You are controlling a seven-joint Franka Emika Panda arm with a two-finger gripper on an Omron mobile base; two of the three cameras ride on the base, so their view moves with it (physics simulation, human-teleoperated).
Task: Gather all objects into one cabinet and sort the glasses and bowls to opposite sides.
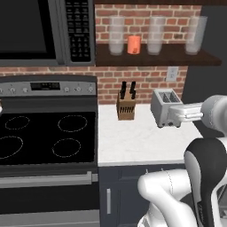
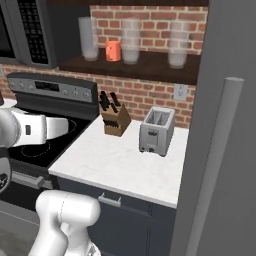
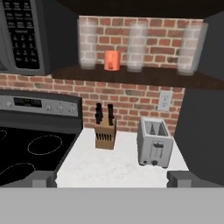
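1. Nearest the hand camera, our gripper (image 3: 112,179) shows its two dark fingertips (image 3: 43,178) far apart at the bottom of the hand view, spread wide with nothing between them.
2. Just beyond the fingertips lies the white counter (image 3: 109,168), bare in front of us.
3. Farther ahead and slightly right of the gripper's centre stands a silver toaster (image 3: 154,143); slightly left of it, against the brick wall, stands a wooden knife block (image 3: 105,133).
4. Off to the hand's left sits the black stove top (image 3: 26,153), with the microwave (image 3: 26,37) above it.
5. High above and ahead of the hand, on the dark shelf (image 3: 144,78), stands the orange cup (image 3: 112,60): small, plain, handled, opaque, upright.
6. It stands between two of three tall clear glasses (image 3: 135,47) on that shelf, well apart from the gripper.
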